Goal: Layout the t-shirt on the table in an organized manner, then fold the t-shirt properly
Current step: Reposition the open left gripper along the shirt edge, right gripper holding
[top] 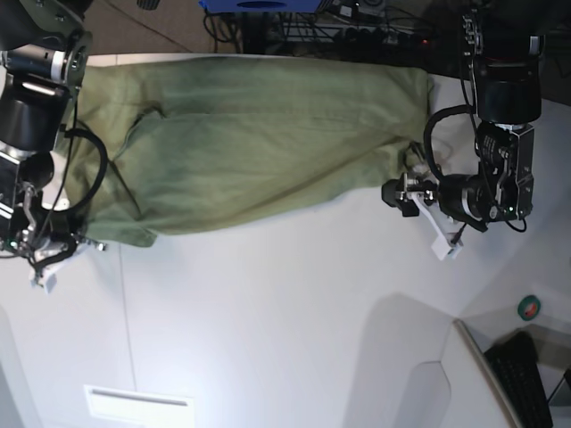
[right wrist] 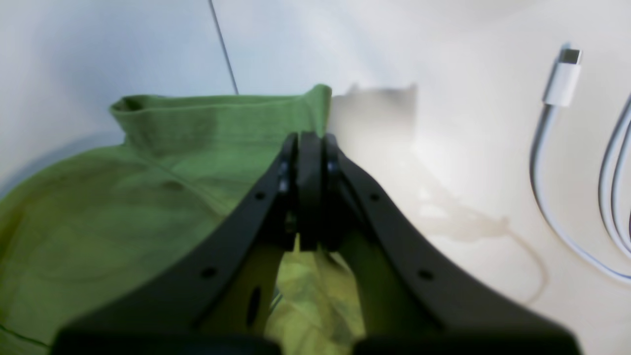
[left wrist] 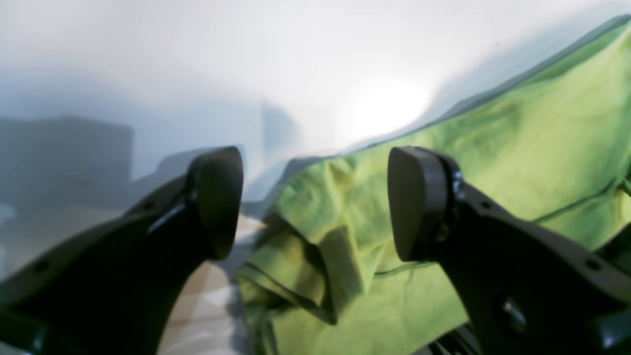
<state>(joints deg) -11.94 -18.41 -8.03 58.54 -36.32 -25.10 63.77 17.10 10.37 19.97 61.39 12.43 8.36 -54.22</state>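
Note:
The olive-green t-shirt (top: 259,134) lies spread lengthwise along the far part of the white table (top: 268,312). My left gripper (left wrist: 315,202) is open, its two dark pads (left wrist: 219,202) standing either side of a bunched sleeve of the t-shirt (left wrist: 335,231) without touching it. In the base view the left gripper (top: 403,194) hovers at the shirt's right end. My right gripper (right wrist: 310,148) is shut, tips pressed together on the hemmed edge of the t-shirt (right wrist: 197,123). The cloth is pinched between them. In the base view the right gripper (top: 43,259) sits at the shirt's left end.
A white USB cable (right wrist: 562,79) loops on the table right of my right gripper. A thin dark seam (right wrist: 222,44) crosses the tabletop. Off the table's right corner lie a green tape roll (top: 530,308) and a keyboard (top: 526,370). Cables and gear crowd the far edge.

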